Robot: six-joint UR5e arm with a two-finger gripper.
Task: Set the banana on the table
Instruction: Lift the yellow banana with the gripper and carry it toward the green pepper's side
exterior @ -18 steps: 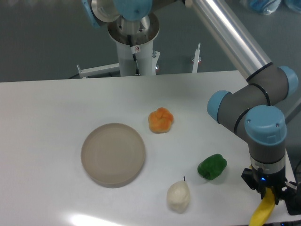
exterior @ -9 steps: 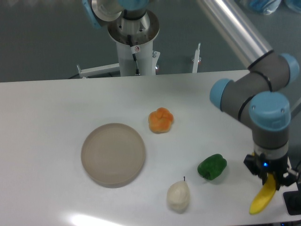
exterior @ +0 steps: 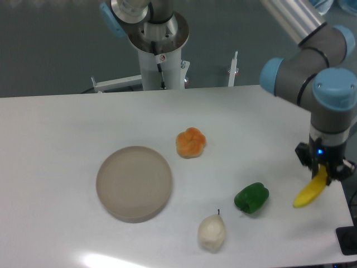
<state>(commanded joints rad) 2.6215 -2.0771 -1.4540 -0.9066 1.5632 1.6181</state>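
White table (exterior: pixel 83 123); fingers (exterior: pixel 323 171) clamped on banana (exterior: pixel 310 192) upper end, long axis slanting down-left

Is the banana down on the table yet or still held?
Still held: the gripper grips the banana's upper end, and it hangs tilted.

The arm reaches in from the upper right, grey links and blue joint caps, wrist tilted a little off straight down. The gripper (exterior: pixel 323 172) hangs at the right edge, fingers clamped on the banana (exterior: pixel 311 191).
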